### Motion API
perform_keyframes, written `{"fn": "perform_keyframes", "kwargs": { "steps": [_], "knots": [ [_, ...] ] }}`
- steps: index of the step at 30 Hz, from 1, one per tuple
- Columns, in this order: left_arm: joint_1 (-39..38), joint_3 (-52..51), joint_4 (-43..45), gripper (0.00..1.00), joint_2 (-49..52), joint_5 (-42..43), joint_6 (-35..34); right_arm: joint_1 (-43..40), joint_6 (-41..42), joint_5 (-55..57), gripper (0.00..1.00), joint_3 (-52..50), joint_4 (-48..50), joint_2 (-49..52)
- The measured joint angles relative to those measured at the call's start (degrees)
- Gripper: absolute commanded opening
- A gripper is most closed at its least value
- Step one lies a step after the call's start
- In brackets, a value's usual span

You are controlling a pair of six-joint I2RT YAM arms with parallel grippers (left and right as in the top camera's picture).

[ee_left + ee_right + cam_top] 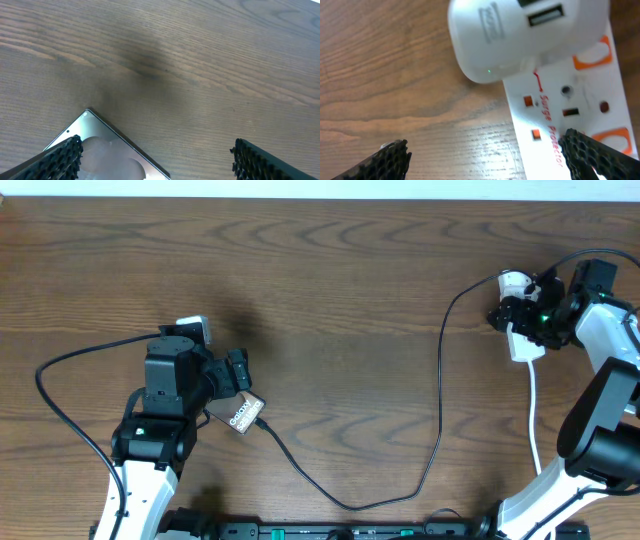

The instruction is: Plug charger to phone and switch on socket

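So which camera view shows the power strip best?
The right wrist view: the power strip is seen close up, with its red "Surge Protector" lettering, orange markings and a white USB adapter plugged in. The overhead view shows only a small white part of it. The left wrist view shows none of it.

Table (330,290) is matt brown wood grain, phone (107,150) face glossy, socket (555,135) smooth white plastic, left gripper (157,159) pads (57,162) knobbly black.
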Motion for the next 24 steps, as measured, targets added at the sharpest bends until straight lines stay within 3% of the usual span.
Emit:
{"fn": "perform_keyframes", "kwargs": {
  "steps": [10, 24],
  "knots": [
    [0.0, 0.0, 0.0, 0.94, 0.0, 0.0, 0.0, -1.2, 0.8, 0.8, 0.98, -0.5, -3.2, -6.5],
    [0.0, 0.0, 0.0, 0.93, 0.0, 0.0, 0.0, -1.2, 6.9, 7.3, 0.99, -0.5, -15.4, -33.0]
  ]
}}
